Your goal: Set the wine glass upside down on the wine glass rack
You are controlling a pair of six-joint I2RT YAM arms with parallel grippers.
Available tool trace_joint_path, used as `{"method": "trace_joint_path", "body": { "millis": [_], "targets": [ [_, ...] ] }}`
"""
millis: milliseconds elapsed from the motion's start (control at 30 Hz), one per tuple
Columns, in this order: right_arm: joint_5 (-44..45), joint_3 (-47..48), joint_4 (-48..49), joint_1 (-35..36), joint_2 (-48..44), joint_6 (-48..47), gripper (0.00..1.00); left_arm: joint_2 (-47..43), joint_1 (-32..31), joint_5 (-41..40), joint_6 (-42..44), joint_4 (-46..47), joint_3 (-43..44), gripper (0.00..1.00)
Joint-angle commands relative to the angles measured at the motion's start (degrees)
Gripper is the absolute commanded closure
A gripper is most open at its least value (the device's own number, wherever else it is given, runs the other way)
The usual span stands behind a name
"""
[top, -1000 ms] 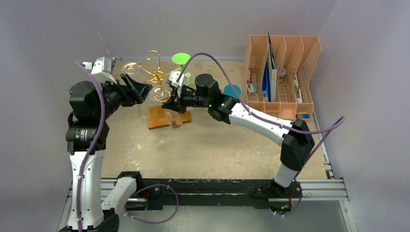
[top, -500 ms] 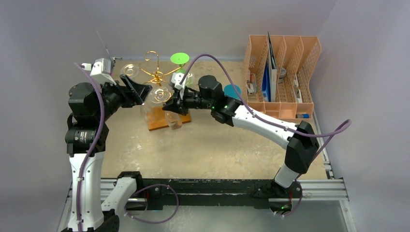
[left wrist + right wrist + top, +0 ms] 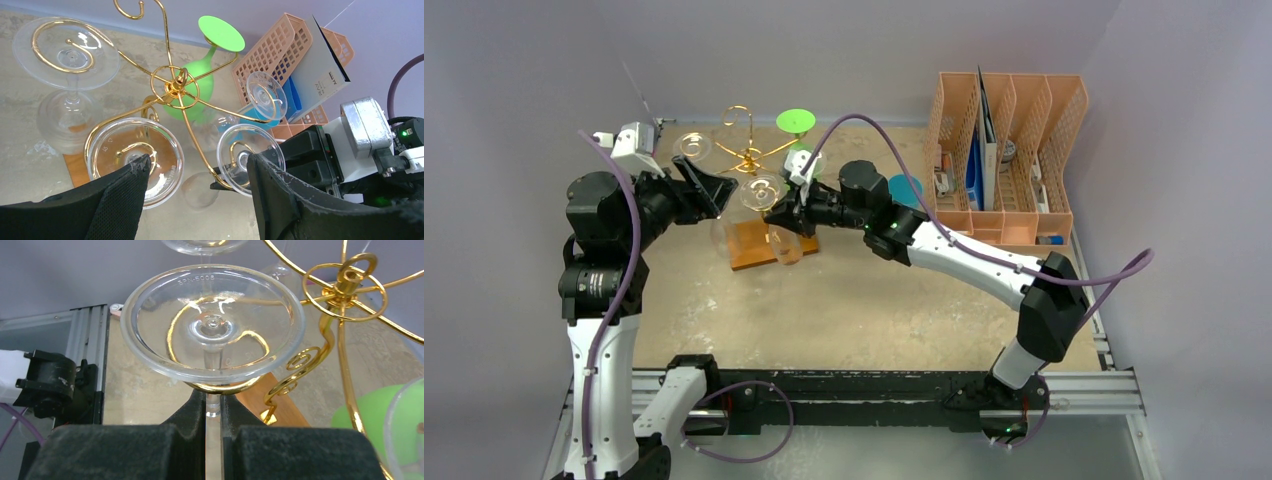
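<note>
Top: right elbow (image 3: 1049, 310) is swinging outward, right gripper (image 3: 776, 212) keeping the foot-up wine glass (image 3: 764, 192) at the wine glass rack (image 3: 746, 155). Left wrist: left gripper (image 3: 197, 185) is waiting, jaws apart. Right wrist: jaws are clamping the upright stem, rack curl under foot.

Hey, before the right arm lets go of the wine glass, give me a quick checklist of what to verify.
1. Grip: right pincer shut on the glass stem: ok.
2. Orientation: glass upside down, foot up: ok.
3. Hook: spiral arm of the rack curves round the stem under the foot: ok.
4. Seating: foot's weight resting on that arm: cannot tell.
5. Other side: left pincer open, holding nothing: ok.
</note>
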Motion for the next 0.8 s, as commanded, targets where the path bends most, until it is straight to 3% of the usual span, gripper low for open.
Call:
{"method": "trace_joint_path", "body": {
  "millis": [0,233,433,667,767],
  "targets": [
    [5.0,0.6,4.3,0.1,-2.8,1.1,1.0,-0.7,-0.2,-0.4,1.2,1.2,1.6,0.31],
    [6.8,1.5,3.0,0.1,-1.7,1.7,0.99,-0.7,-0.2,-0.4,1.3,1.0,1.8,0.31],
    [7.7,0.2,2.9,0.1,-1.5,0.2,0.88,-0.8,-0.2,-0.5,1.8,0.3,2.2,0.31],
    [5.6,-0.3,1.9,0.1,-2.1,0.3,0.85,-1.1,-0.2,-0.5,1.6,0.1,2.3,0.31],
    [4.2,-0.5,1.2,0.1,-2.6,0.2,0.77,-1.2,-0.2,-0.5,1.5,-0.2,1.9,0.31]
  ]
}}
